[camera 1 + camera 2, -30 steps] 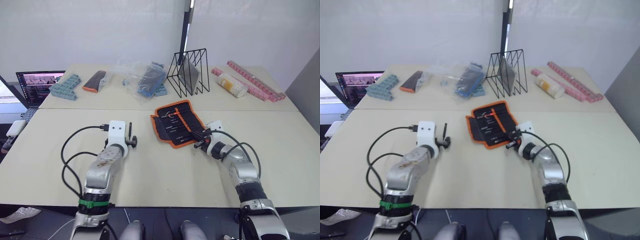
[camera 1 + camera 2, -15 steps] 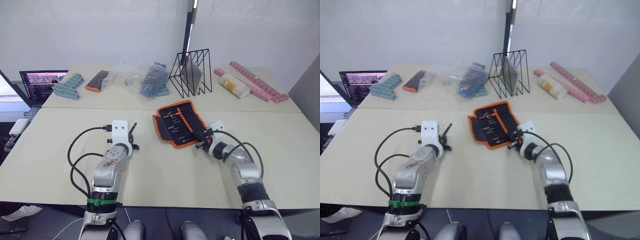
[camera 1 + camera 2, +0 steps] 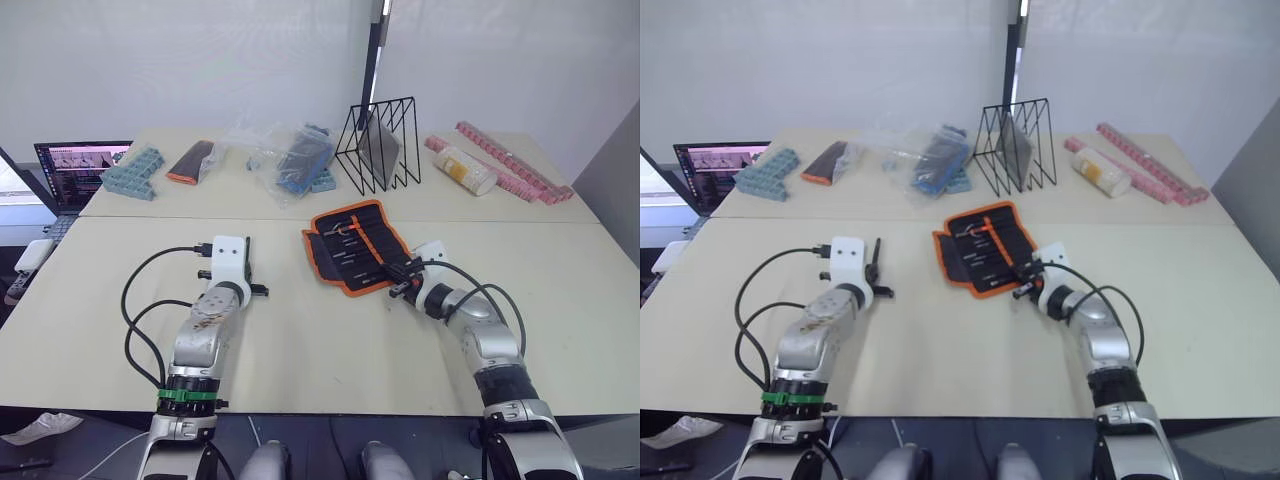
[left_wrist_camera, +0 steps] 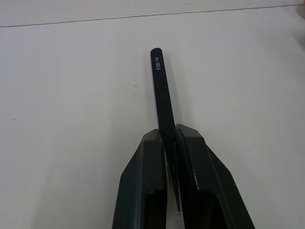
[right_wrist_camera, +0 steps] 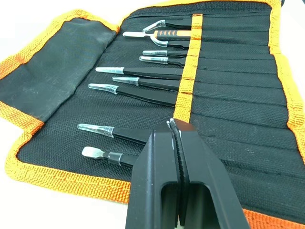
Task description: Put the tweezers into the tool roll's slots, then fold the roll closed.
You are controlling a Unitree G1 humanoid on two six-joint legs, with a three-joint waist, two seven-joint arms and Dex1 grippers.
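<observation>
- Your left gripper (image 4: 170, 136) is clamped shut on one of the tweezers (image 4: 162, 90); its blunt end marked ESD-14 sticks out past the fingertips, so the pointed end lies back between the fingers, toward the wrist.
- The tool roll (image 3: 355, 246) lies open on the table (image 3: 300, 350), well to the right of that gripper and a little farther from you. The long axis of the held tweezer runs roughly near to far, so judge on swinging it right toward the roll.
- The slots (image 5: 228, 90) run across the roll's inner face behind the orange band; several tools already sit in them with capped tips showing.
- Your right gripper (image 5: 175, 129) rests on the roll's near right edge with its fingers pressed together; a thin dark strip shows between them, but I can't tell what it is.
- The right arm is nearer the roll, but the left carries the tweezer.
</observation>
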